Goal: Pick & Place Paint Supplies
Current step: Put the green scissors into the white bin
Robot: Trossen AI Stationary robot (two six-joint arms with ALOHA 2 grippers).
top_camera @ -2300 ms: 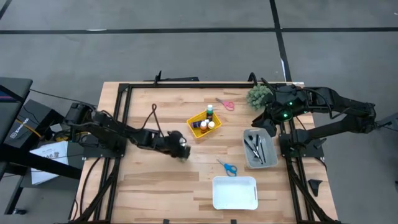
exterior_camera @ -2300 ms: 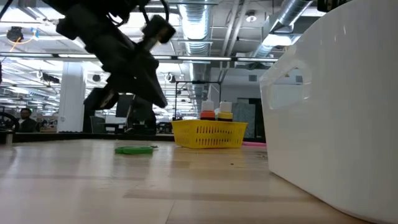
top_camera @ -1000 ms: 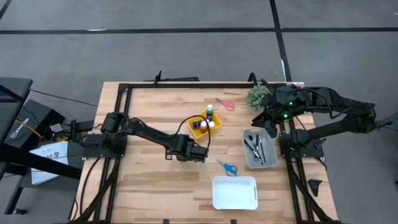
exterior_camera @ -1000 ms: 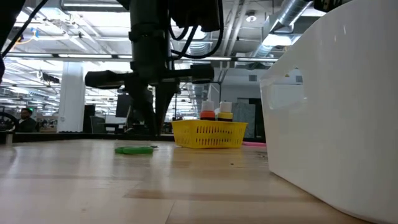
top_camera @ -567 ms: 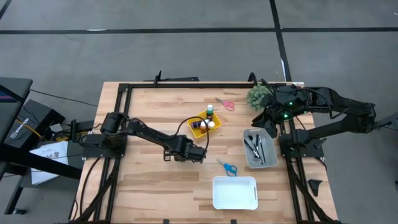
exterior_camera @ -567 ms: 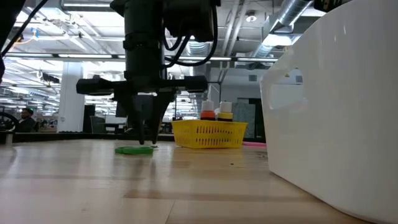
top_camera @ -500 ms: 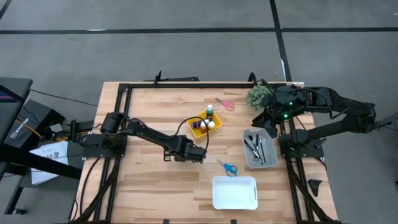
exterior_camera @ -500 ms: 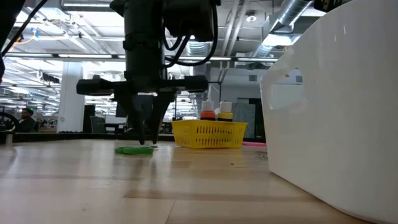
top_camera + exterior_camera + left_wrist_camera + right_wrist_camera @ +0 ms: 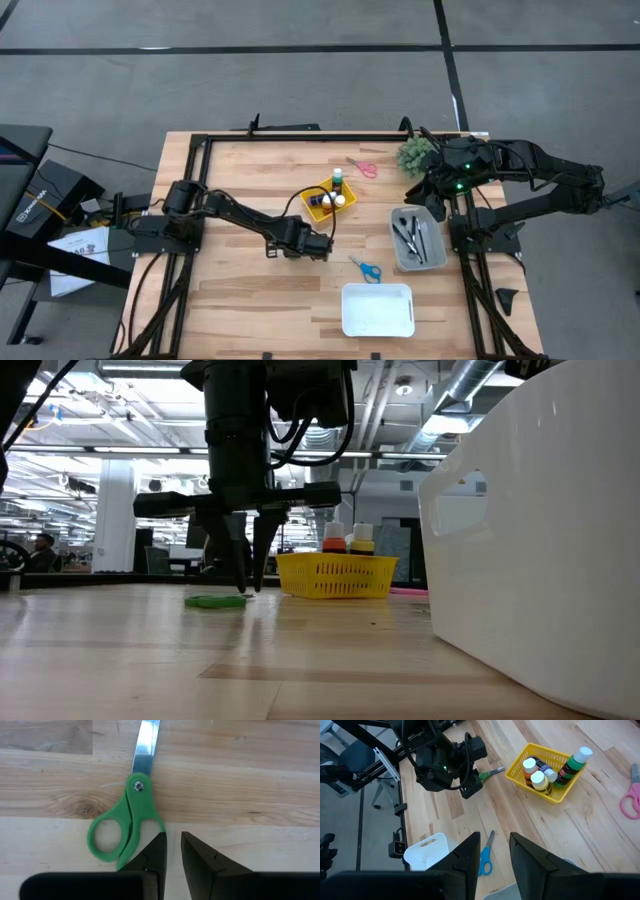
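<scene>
Left gripper (image 9: 251, 585), fingers slightly parted and empty, hangs beside green scissors (image 9: 125, 822) near the yellow basket (image 9: 327, 200), seemingly poised to grasp them.

Overhead camera looked straight down; low one sat at tabletop level, facing the room. Both caught the yellow basket (image 9: 328, 200), and left wrist hovered close above green scissors (image 9: 125, 827)

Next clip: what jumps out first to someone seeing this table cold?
The left pincer, fingers slightly apart, is low over the middle of the table beside a pair of green scissors. Just beyond sits a yellow basket holding paint bottles. The right pincer waits at the right edge above a grey tray of brushes.
</scene>
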